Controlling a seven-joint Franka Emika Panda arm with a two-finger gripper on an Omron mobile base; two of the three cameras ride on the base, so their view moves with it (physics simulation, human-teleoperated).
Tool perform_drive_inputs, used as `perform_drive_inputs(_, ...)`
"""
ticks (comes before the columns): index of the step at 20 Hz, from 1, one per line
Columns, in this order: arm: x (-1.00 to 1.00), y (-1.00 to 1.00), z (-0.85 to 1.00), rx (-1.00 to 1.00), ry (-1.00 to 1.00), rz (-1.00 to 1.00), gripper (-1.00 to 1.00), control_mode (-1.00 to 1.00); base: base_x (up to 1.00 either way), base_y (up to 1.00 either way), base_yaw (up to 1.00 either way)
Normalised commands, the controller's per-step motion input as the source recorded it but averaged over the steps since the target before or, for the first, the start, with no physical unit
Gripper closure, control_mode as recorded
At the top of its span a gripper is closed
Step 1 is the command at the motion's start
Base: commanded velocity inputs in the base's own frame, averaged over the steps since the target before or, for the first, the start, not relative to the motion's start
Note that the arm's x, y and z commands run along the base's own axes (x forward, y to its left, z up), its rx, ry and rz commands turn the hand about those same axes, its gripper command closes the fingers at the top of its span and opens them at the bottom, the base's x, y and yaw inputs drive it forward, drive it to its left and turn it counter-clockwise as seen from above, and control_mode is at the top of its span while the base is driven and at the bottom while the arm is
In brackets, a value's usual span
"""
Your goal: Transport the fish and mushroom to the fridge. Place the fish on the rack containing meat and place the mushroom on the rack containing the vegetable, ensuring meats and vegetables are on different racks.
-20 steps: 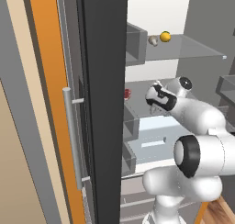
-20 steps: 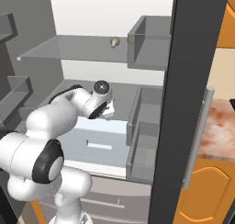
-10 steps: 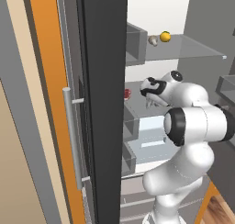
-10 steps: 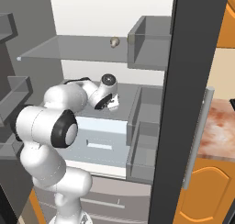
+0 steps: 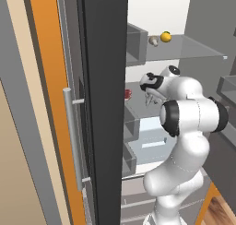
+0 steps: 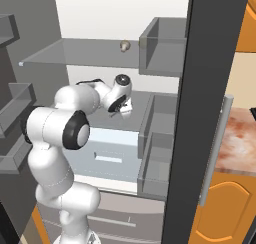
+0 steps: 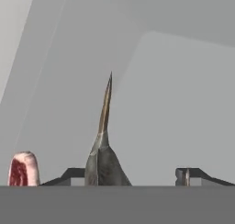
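Inside the open fridge, my gripper hovers just above the lower glass shelf. It points down and is shut on the fish, a thin silvery body whose tail juts out between the fingertips. To the gripper's left on the same shelf stands the dark-red meat. On the upper glass shelf the beige mushroom lies beside the yellow-orange vegetable.
The dark fridge door with its silver handle stands open close beside the arm. Grey door bins sit to the right, and a white drawer lies below the lower shelf. My own elbow crowds the opening.
The arm has folded upward and pushed the gripper deeper into the fridge toward the meat, carrying the fish along. Mushroom, vegetable and meat have stayed put.
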Motion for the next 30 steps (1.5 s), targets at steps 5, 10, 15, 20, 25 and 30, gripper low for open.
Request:
perform_drive_inputs(5, 0.04, -0.02, -0.64, -0.01, 0.00, 0.00, -1.00, -1.00, 0.00, 0.00, 0.00)
perform_drive_inputs(10, -0.22, -0.01, -0.24, 0.00, -0.08, 0.00, -1.00, -1.00, 0.00, 0.00, 0.00)
perform_drive_inputs(15, -0.10, 0.00, -0.03, 0.00, -0.10, 0.00, -1.00, -1.00, 0.00, 0.00, 0.00)
perform_drive_inputs(20, -0.03, 0.00, 0.00, 0.00, -0.07, 0.00, -1.00, -1.00, 0.00, 0.00, 0.00)
perform_drive_inputs(25, -0.20, 0.00, 0.09, 0.00, -0.02, 0.00, -1.00, -1.00, 0.00, 0.00, 0.00)
perform_drive_inputs(30, -0.77, 0.00, 0.19, 0.00, -0.08, 0.00, -1.00, -1.00, 0.00, 0.00, 0.00)
